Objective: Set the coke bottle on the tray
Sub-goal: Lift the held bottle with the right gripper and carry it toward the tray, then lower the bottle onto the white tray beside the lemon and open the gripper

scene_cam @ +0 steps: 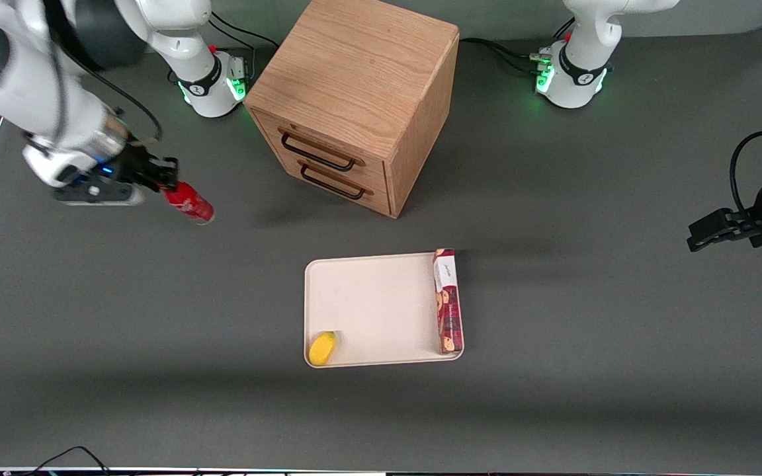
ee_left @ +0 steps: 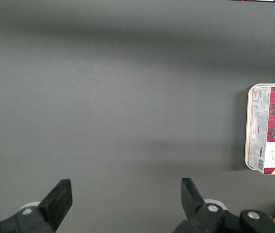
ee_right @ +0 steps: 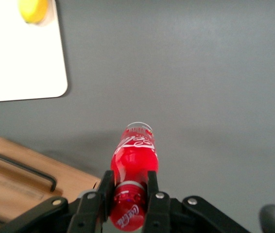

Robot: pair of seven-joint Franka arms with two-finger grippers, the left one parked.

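The fingers [ee_right: 153, 194] are pinching in on the narrow neck of the coke bottle [scene_cam: 188, 201], one on each side just below the cap, and the bottle is hanging out from the gripper [scene_cam: 156, 173] tilted, base leading, clear of the surface [scene_cam: 553, 396]. That neck grip looks sensible to me: the shoulder flares right past it, so the bottle should be wedging against the fingers rather than sliding through. I am judging it light, stiff plastic, smooth and a touch slippery, and likely to swing a little since it is being carried from one end.

Looking it over: glossy red all round, white script lettering on the body and again near the cap, slim, with a pale ring at the base.

Outward now, and the gripper is sitting up at the working arm's end, out in front of the wooden cabinet [scene_cam: 354, 99] with its two dark handles. The tray [scene_cam: 374, 307] is lying at about four o'clock from the bottle, well apart from it. A yellow lemon-like thing [scene_cam: 322, 348] is occupying one near corner and a dark-red cookie box [scene_cam: 448, 301] is lining the edge toward the parked arm, so the middle looks like the landing spot.
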